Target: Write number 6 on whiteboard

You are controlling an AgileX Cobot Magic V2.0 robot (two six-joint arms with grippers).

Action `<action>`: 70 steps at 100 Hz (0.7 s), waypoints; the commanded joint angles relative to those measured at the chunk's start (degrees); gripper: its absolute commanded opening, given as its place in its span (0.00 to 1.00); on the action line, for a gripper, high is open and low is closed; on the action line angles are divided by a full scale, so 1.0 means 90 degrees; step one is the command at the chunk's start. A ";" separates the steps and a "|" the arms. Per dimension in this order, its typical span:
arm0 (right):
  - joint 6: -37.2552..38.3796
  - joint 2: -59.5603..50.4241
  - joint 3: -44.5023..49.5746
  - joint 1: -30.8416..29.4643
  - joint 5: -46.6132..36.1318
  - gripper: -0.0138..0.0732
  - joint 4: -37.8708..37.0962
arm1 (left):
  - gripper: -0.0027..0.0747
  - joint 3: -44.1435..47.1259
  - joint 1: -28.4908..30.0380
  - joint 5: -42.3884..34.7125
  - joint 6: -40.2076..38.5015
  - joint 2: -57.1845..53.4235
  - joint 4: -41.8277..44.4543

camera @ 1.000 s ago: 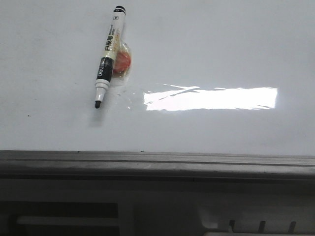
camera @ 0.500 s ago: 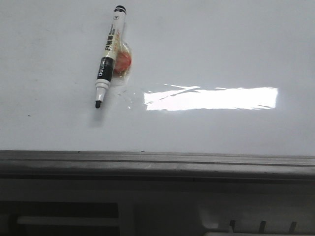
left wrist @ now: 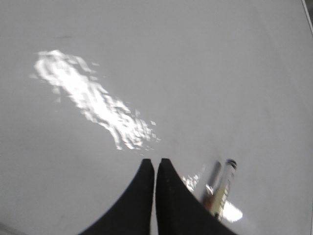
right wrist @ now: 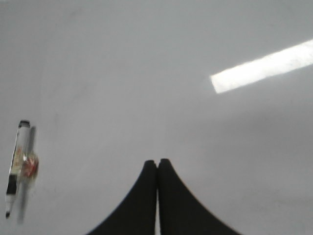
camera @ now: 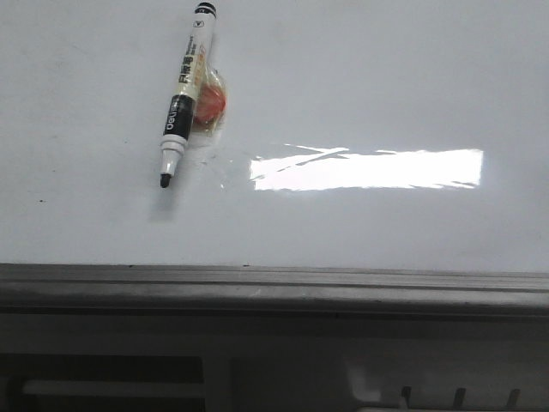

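The whiteboard (camera: 386, 77) fills the front view, glossy white and lying flat. No number 6 is in view on it. A black-and-white marker (camera: 183, 94) lies uncapped on the board at the far left, tip toward the near edge. My left gripper (left wrist: 155, 161) is shut and empty above the board (left wrist: 195, 73), with the marker (left wrist: 224, 188) just beside its fingers. My right gripper (right wrist: 157, 161) is also shut and empty over bare board (right wrist: 122, 73), well apart from the marker (right wrist: 15, 164). Neither gripper shows in the front view.
A small orange object under clear film (camera: 212, 101) sits against the marker's barrel. A bright glare strip (camera: 369, 169) lies across the board's middle. A grey metal rail (camera: 274, 279) edges the near side, with a slotted grey ledge (camera: 429, 386) below it.
The marker and orange object appear slightly higher and further left in the front view. The glare and the ledge shift a little too.
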 commanded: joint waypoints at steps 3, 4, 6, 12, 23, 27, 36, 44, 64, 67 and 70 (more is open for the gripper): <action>-0.0973 0.0456 -0.0911 -0.0009 0.1000 0.13 -0.0065 | 0.01 -0.1214 -0.0023 0.0947 0.0107 0.0756 0.1602; -0.1005 0.0515 -0.0995 -0.0009 0.1051 0.15 -0.0065 | 0.01 -0.1277 -0.0023 0.1018 0.0107 0.0821 0.1688; -0.1071 0.0576 -0.1115 -0.0009 0.1192 0.17 -0.0065 | 0.01 -0.1461 -0.0023 0.1200 0.0121 0.1030 0.1923; -0.1095 0.0859 -0.1390 -0.0009 0.1488 0.28 -0.0075 | 0.04 -0.1922 -0.0023 0.1631 0.0330 0.1722 0.2371; -0.1095 0.1292 -0.1762 -0.0009 0.1676 0.52 -0.0075 | 0.23 -0.2709 -0.0023 0.2247 0.1128 0.2922 0.2521; -0.1101 0.1389 -0.1824 -0.0009 0.1687 0.58 -0.0075 | 0.35 -0.2946 -0.0023 0.2483 0.1334 0.3383 0.2507; -0.1116 0.1549 -0.1872 -0.0009 0.1670 0.65 -0.0075 | 0.55 -0.3309 -0.0124 0.2846 0.1636 0.4197 0.2161; -0.1116 0.1597 -0.1872 -0.0009 0.1670 0.64 -0.0075 | 0.58 -0.3533 -0.0460 0.2922 0.2037 0.4830 0.1497; -0.1116 0.1597 -0.1872 -0.0009 0.1670 0.64 -0.0075 | 0.51 -0.3708 -0.1814 0.2108 0.2509 0.5887 0.0710; -0.1116 0.1597 -0.1872 -0.0009 0.1670 0.64 -0.0075 | 0.51 -0.3708 -0.2005 0.1835 0.2509 0.6035 0.0710; -0.1116 0.1597 -0.1872 -0.0009 0.1670 0.64 -0.0075 | 0.51 -0.3708 -0.2189 0.1624 0.2509 0.6143 0.0710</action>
